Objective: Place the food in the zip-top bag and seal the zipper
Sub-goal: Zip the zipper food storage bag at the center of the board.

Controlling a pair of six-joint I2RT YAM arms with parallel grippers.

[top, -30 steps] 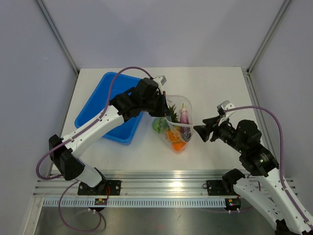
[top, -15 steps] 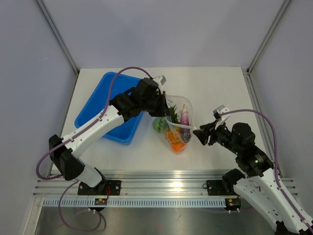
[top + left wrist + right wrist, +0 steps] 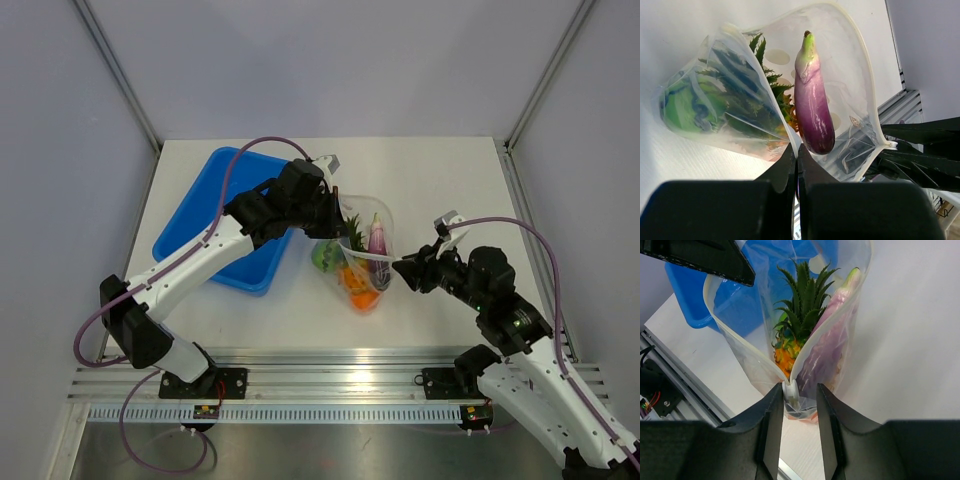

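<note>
The clear dotted zip-top bag stands open on the table. Inside it are the purple eggplant, the pineapple, the green ball and the orange ball. My left gripper is shut on the bag's mouth edge and holds it up; it also shows in the top view. The zipper rim gapes wide and ends at a white slider. My right gripper is open, one finger on each side of the slider, the left finger close against it.
The blue tray lies left of the bag, under my left arm. The table's near edge and the aluminium rail run just below the bag. Frame posts stand at the back corners.
My right gripper has partly closed at the bag's near corner and straddles the slider. The left arm and the bag have not moved.
</note>
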